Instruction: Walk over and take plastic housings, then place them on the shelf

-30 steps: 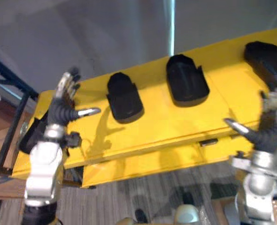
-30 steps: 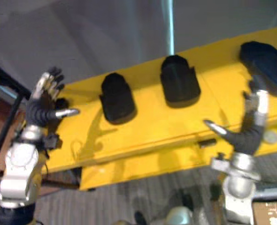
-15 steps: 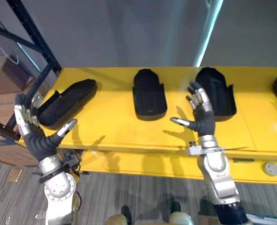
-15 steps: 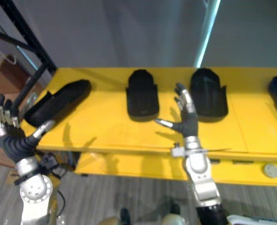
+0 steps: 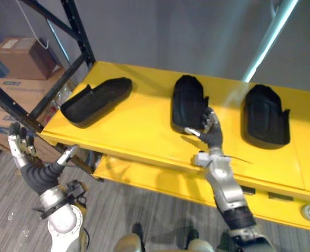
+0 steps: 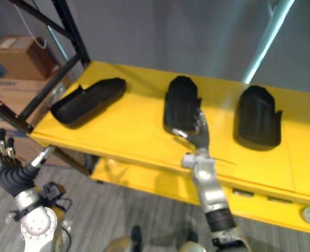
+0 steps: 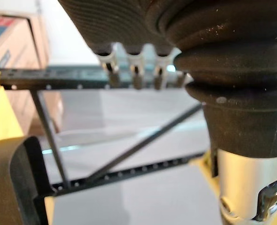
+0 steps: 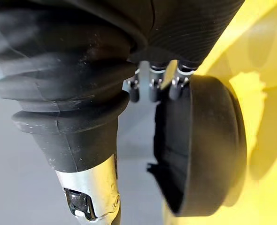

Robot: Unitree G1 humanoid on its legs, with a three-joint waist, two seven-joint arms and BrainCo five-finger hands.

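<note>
Three plastic housings [image 5: 94,100] lie on the yellow table [image 5: 134,137], none taken yet. Right hand [image 5: 210,134], fingers straight, is at the middle housing [image 5: 188,102]; left hand [image 5: 31,163] is spread, empty.

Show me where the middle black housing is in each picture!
Left eye view: middle housing at centre, right hand at its near end.
Right eye view: housing at centre.
Right wrist view: housing just past the hand.
Left wrist view: faces the black rack instead.
Shared landmark: the yellow table.
</note>
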